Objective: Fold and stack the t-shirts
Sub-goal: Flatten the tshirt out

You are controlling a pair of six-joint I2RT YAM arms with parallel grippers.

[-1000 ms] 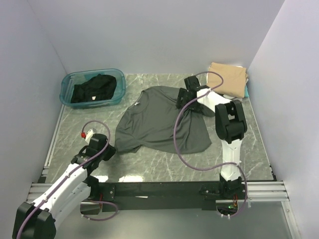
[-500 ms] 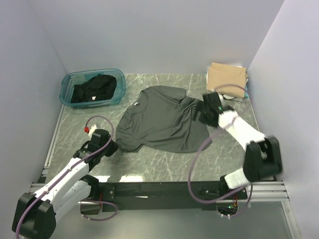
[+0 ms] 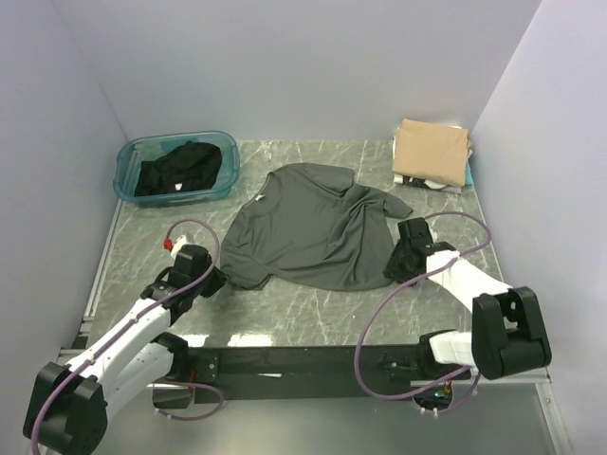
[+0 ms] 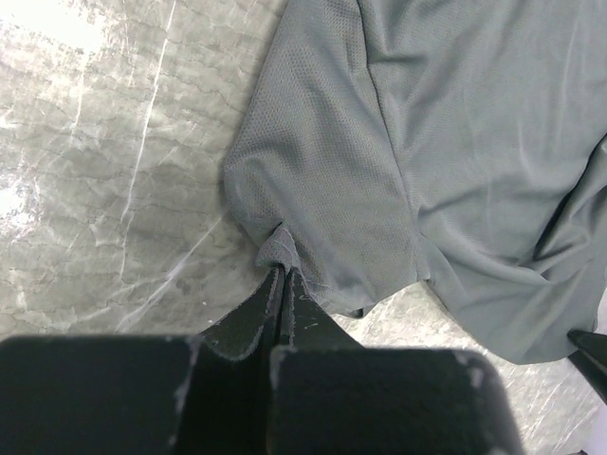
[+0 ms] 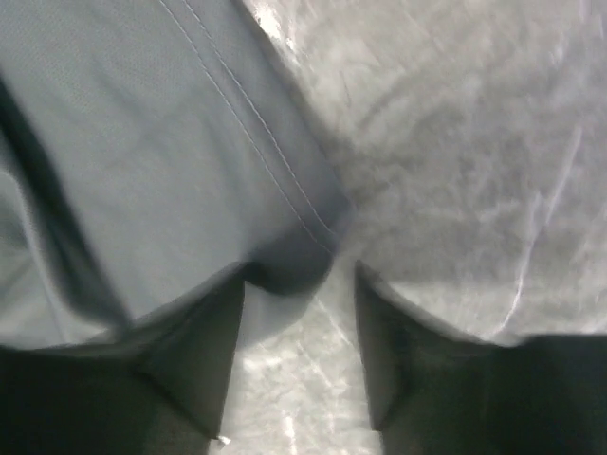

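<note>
Top external view has the charcoal-grey t-shirt [image 3: 308,227] spread crumpled across the middle of the marble bench [image 3: 303,313]. The left pincer [image 3: 211,282] is at its near-left sleeve; the left wrist view shows its jaws pressed together on a small bunched pinch of the sleeve hem. The right pincer [image 3: 395,268] sits low at the shirt's near-right corner; in the right wrist view its fingers [image 5: 190,351] stand apart with the stitched hem corner between them. A black t-shirt [image 3: 177,169] lies heaped in the teal tub [image 3: 228,175] at far left. A folded tan t-shirt [image 3: 432,150] rests at far right.
</note>
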